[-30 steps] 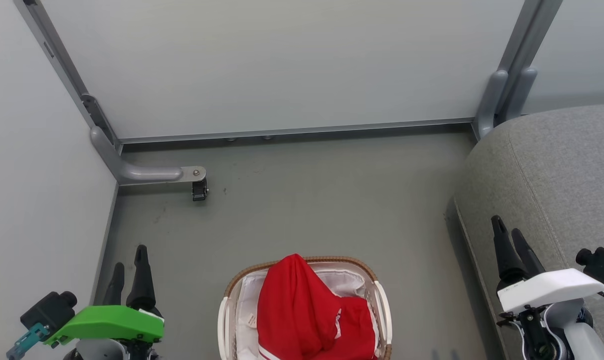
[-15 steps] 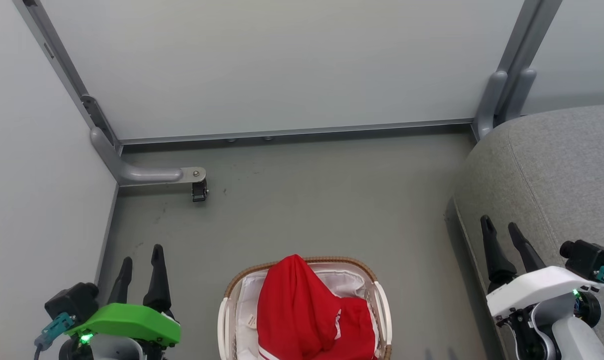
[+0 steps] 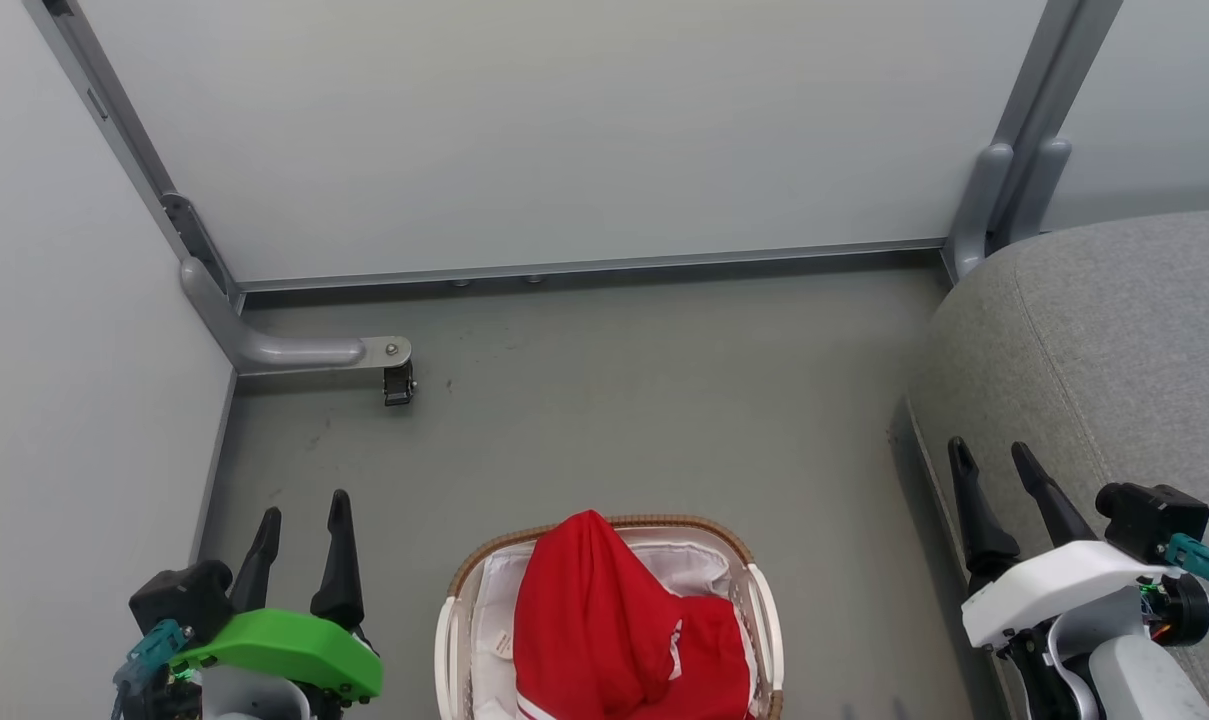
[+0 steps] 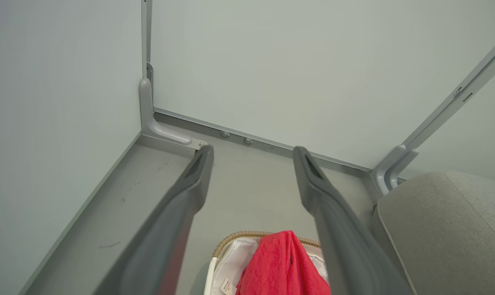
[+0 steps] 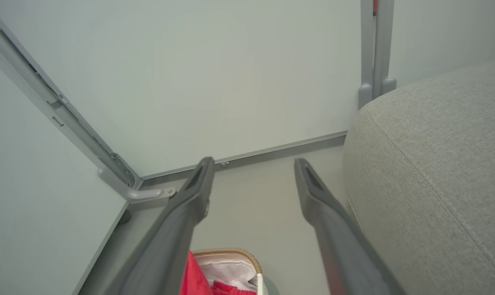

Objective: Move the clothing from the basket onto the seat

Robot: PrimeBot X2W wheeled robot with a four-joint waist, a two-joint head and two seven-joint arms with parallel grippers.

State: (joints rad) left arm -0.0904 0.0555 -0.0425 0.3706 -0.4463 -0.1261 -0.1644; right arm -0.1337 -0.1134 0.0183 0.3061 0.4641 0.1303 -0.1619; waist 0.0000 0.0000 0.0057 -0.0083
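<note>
with our left gripper (image 3: 305,504) and right gripper (image 3: 987,446) both spread wide and empty, the red clothing (image 3: 614,620) lies heaped in the basket (image 3: 604,524) on the floor (image 3: 614,400) between them, long axis running toward us, somewhat nearer the left, the seat (image 3: 1114,330) just beside the right.

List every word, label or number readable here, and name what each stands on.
Nothing is legible.
Small tag on the white liner of the basket: print too small to read.
White marks on the red clothing: cannot be read as letters.
</note>
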